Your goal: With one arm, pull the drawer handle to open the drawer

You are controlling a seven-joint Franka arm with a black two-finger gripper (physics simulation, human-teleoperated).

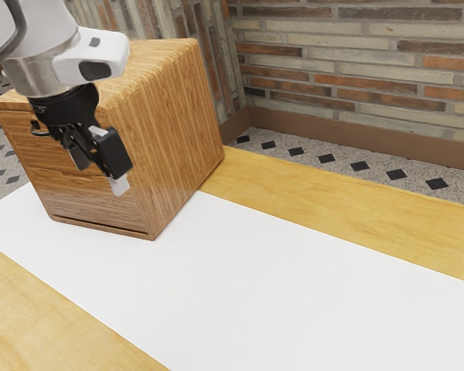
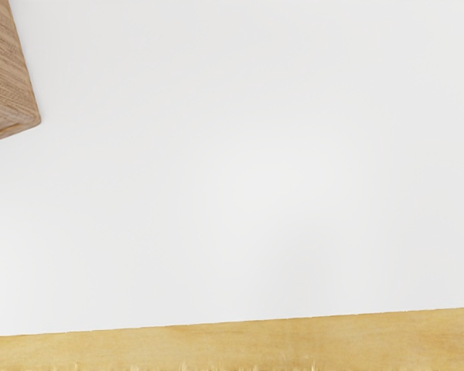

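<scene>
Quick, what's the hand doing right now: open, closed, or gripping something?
Hand: cannot be told. It hangs in front of the wooden cabinet, at its drawer face, and the exterior view leaves its grip unclear.

The arm [image 1: 42,46] comes in at the upper left of the frame, its white and grey wrist link bent downward. Below it hangs the black end effector [image 1: 100,164], tilted toward the lower right.
</scene>
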